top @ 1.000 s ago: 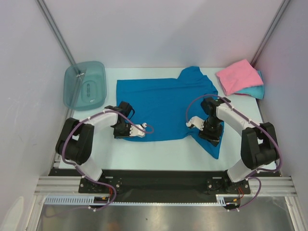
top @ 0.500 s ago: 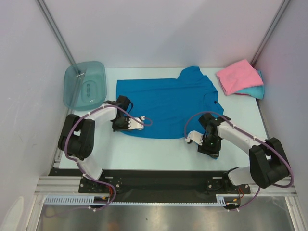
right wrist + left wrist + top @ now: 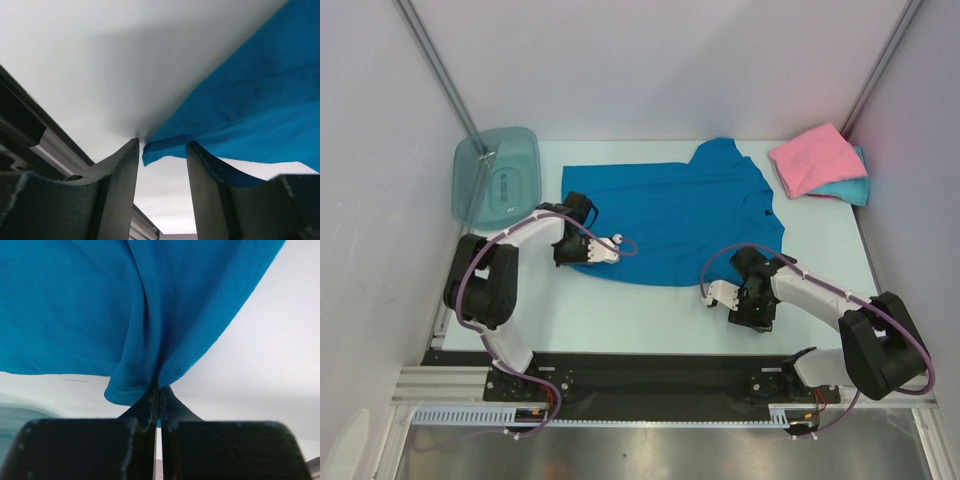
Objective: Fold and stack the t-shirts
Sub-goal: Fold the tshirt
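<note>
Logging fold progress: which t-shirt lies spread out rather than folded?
The deep blue t-shirt, spread wide in the middle. The pink t-shirt lies folded on top of the turquoise t-shirt in the far right corner.

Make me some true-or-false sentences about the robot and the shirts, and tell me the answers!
1. The left end effector is pinching the blue shirt. True.
2. The pink shirt lies under the turquoise shirt. False: the pink shirt lies on top.
3. The bin sits to the left of the blue shirt. True.
4. The right end effector is clamped shut on the pink shirt. False: it is open, with a corner of the blue shirt between its jaws.
</note>
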### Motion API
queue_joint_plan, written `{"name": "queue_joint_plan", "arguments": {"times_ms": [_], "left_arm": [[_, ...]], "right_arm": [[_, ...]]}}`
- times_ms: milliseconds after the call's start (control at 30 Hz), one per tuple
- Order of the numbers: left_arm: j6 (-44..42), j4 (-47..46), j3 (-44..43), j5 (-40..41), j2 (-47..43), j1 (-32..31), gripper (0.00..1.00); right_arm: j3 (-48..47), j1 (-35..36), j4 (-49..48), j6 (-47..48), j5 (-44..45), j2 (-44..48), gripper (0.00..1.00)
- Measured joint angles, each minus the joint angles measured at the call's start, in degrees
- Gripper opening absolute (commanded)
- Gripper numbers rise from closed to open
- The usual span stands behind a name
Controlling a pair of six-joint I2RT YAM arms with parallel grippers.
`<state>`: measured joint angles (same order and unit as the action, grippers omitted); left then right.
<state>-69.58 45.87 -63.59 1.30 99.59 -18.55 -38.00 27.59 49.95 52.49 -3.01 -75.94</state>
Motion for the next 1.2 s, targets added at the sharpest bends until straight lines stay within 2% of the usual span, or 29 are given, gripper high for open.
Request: {"name": "queue_joint_plan", "arguments": {"times_ms": [67,233,367,567,667,800,967,1200], "left_arm": [[0.0,0.33,-0.66,0.04,0.37,0.0,0.0],[-0.02,0.81,-1.53,0.07,0.66,0.0,0.0],[-0.07,1.09,-2.01,0.09,0.94,0.0,0.0],[-0.57,1.66,-2.54,0.07,1.38,0.0,0.0],[-1.11,2.45,-2.56,0.02,1.4,0.0,0.0],[-1.49,4.59,-3.37,-0.52,1.4,0.02,0.0],[-2.08,7.17,-4.02,-1.79,1.38,0.07,0.0],[-3.58,11.26,-3.87,-3.28,1.03,0.07,0.0]], "right_arm": [[0.66,0.04,-1.4,-0.09,0.39,0.0,0.42],[1.11,0.13,-2.78,-0.17,1.92,0.04,0.22],[1.22,0.2,-3.19,-0.02,2.64,0.13,0.0],[0.85,-0.11,-2.05,1.64,2.86,0.33,0.0],[-1.42,-2.01,1.53,3.69,2.03,0.33,0.0],[-9.92,-7.52,8.0,6.4,-1.05,-1.29,0.0],[-20.52,-13.22,14.97,8.15,-6.05,-8.33,0.0],[-22.77,-14.08,21.31,11.43,-8.55,-11.3,0.0]]}}
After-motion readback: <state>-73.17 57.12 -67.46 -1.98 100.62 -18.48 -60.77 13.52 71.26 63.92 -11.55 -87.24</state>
